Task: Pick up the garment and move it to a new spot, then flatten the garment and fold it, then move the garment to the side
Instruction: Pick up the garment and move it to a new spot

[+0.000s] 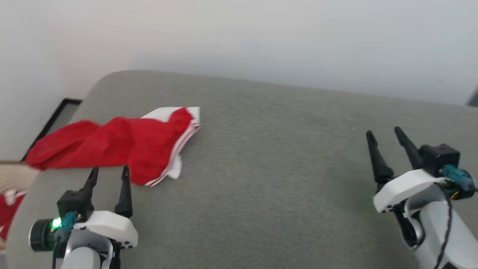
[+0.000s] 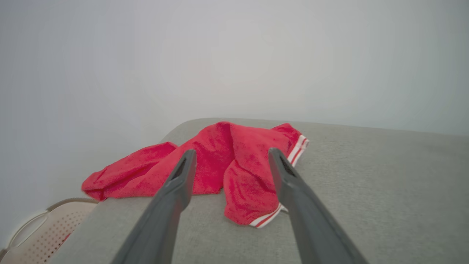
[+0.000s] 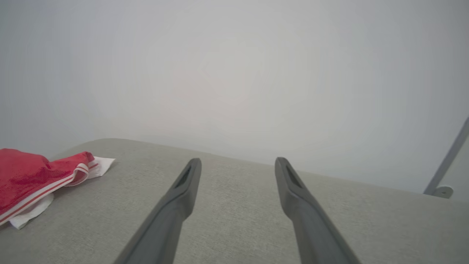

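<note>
The garment (image 1: 123,144) lies crumpled at the left of the grey cushioned surface (image 1: 280,168), red with white parts and red-and-white striped trim; its left end reaches the surface's edge. It also appears as a red heap (image 2: 234,168) in the left wrist view and at the left edge (image 3: 33,179) of the right wrist view. My left gripper (image 1: 109,172) hovers open just in front of the garment, fingertips near its lower edge, holding nothing. Far to the right, my right gripper (image 1: 384,133) stands open and empty over bare cushion.
A pale perforated basket (image 2: 44,229) sits below the surface's left edge, with red cloth (image 1: 7,209) in it. A white wall rises behind. A grey metal leg (image 3: 445,172) stands at the far right. Bare cushion stretches between the two grippers.
</note>
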